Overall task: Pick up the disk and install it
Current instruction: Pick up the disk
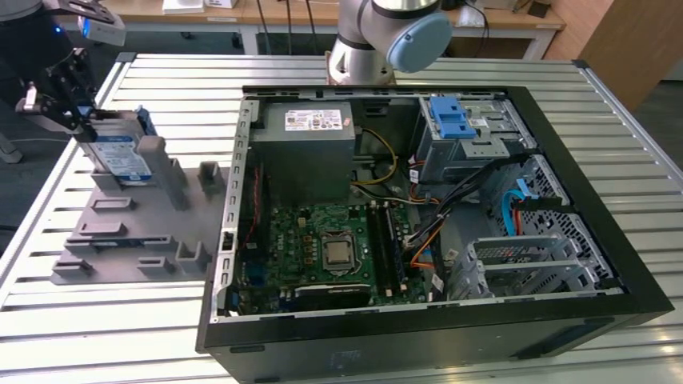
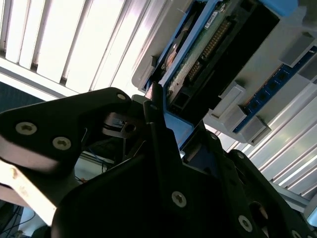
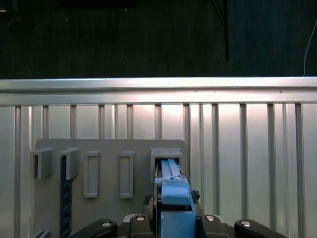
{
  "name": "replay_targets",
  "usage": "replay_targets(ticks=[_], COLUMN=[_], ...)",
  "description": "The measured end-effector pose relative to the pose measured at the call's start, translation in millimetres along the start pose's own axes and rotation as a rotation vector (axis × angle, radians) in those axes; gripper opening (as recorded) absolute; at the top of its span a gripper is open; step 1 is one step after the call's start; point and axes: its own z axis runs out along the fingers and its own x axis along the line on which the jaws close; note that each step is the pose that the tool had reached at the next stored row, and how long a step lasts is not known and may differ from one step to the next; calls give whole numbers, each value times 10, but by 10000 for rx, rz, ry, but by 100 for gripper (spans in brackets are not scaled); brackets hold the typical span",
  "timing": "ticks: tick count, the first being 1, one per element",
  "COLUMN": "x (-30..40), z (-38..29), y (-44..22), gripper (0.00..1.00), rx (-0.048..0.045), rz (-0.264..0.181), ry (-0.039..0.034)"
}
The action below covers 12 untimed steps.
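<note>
At the exterior view's left I see my pincer (image 1: 77,120) pinching the upper end of the disk (image 1: 120,158), which stands on edge in a slot of the grey holder (image 1: 128,232) on the worktop (image 1: 128,320). Further right lies the open computer case (image 1: 427,348).
</note>
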Motion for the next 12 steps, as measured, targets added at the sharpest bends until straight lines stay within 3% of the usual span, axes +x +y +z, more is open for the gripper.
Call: replay_targets(ticks=[11,12], x=[0,0], z=[0,0], y=[0,0], gripper=[37,44], rx=[-1,-1], rz=[-162,-163], ry=[2,2])
